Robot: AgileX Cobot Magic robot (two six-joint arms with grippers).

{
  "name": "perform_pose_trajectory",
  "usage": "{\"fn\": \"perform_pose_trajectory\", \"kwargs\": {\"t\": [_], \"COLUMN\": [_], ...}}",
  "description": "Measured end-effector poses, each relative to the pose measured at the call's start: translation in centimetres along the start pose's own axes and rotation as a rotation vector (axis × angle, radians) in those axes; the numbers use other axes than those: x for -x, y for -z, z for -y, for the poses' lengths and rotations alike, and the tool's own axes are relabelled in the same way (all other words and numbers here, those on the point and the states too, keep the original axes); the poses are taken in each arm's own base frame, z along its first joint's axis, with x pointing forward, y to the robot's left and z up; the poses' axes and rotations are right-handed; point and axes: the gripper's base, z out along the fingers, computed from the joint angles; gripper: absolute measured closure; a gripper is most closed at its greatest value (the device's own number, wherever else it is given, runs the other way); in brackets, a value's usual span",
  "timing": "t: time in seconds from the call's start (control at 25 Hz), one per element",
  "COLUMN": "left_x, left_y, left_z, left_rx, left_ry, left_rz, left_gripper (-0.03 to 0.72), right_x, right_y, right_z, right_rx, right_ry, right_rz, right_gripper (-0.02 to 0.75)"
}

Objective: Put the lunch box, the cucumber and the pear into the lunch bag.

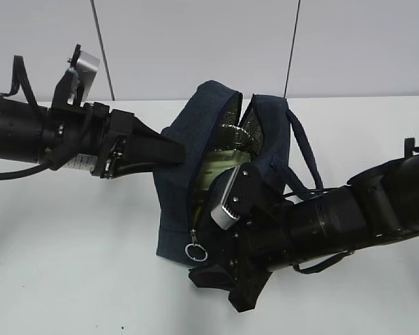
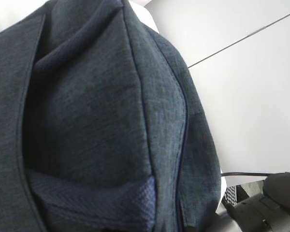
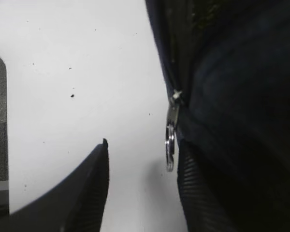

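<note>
Navy lunch bag fabric is pinched by the left gripper; right gripper, fingers spread, has the ring pull between them

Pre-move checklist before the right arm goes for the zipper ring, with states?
1. Lunch bag opening unzipped: ok, it gapes at the top and shows the lining.
2. Items inside: cannot tell; something pale green shows in the opening, but cucumber and pear are not identifiable.
3. Left end effector bracing the bag: ok in that it is against the left wall; a grip on the fabric cannot be told.
4. Right end effector open: ok, a gap shows between its fingers.
5. Zipper ring between the fingers: ok, hanging by the right-hand finger, not yet pinched.
6. Handle clear of the ring: ok, it lies behind.
</note>
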Motion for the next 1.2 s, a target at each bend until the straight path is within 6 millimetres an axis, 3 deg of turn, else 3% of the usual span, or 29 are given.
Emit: {"fn": "perform_pose_trajectory", "kwargs": {"t": [0.12,0.56,1.2], "left_x": [0.0,0.01,0.01], "left_y": [0.0,0.0,0.0], "left_z": [0.03,0.04,0.06], "left_rx": [-0.003,-0.004,-0.006], "left_ry": [0.0,0.002,0.002], "left_rz": [0.0,0.001,0.001], "left_gripper": [0.449,0.45,0.45], "right_x": [0.19,0.32,0.35], "right_y": [-0.14,-0.19,-0.19], "right_z": [0.21,0.33,0.3], "right_rx": [-0.002,-0.004,-0.001], "right_ry": [0.004,0.006,0.006], "right_rz": [0.004,0.007,0.01], "right_gripper": [0.411,0.728,0.71]}}
